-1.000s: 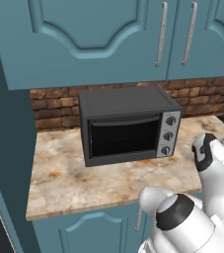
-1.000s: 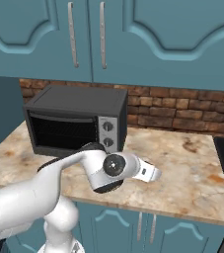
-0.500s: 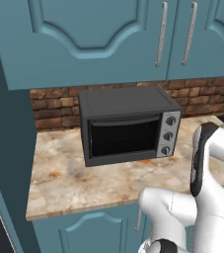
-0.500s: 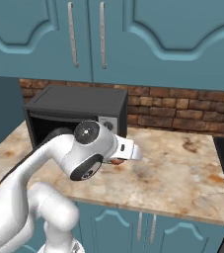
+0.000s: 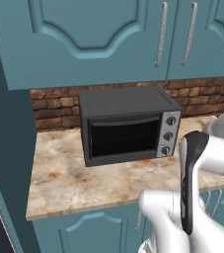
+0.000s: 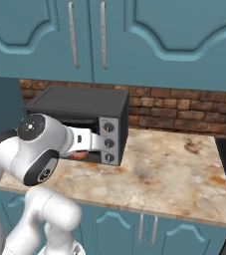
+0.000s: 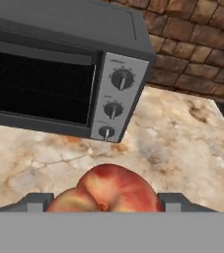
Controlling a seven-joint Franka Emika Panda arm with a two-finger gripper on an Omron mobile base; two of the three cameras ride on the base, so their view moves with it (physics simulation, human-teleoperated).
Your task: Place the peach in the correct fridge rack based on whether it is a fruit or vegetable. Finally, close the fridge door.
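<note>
The pincer (image 7: 106, 200) is clamped on the peach (image 7: 108, 190), whose smooth red-and-orange skin bulges between the two dark fingertips (image 7: 37, 201) in the hand view. From the right base view a sliver of red fruit (image 6: 77, 155) shows under the white wrist, held above the bench (image 6: 174, 179) and just in front of the toaster oven (image 6: 79, 117).

That oven is a boxy dark-grey unit with a glass door and a silver panel carrying three round knobs (image 7: 113, 109). It stands toward the back of the bench, close to the brick wall (image 7: 192, 44).

To the oven's right the mottled beige marble top lies open as far as a black edge at the far right. The front lip of the bench runs clear. Overhead hang teal cabinets (image 5: 108, 34) with slim metal handles (image 5: 159, 34).
</note>
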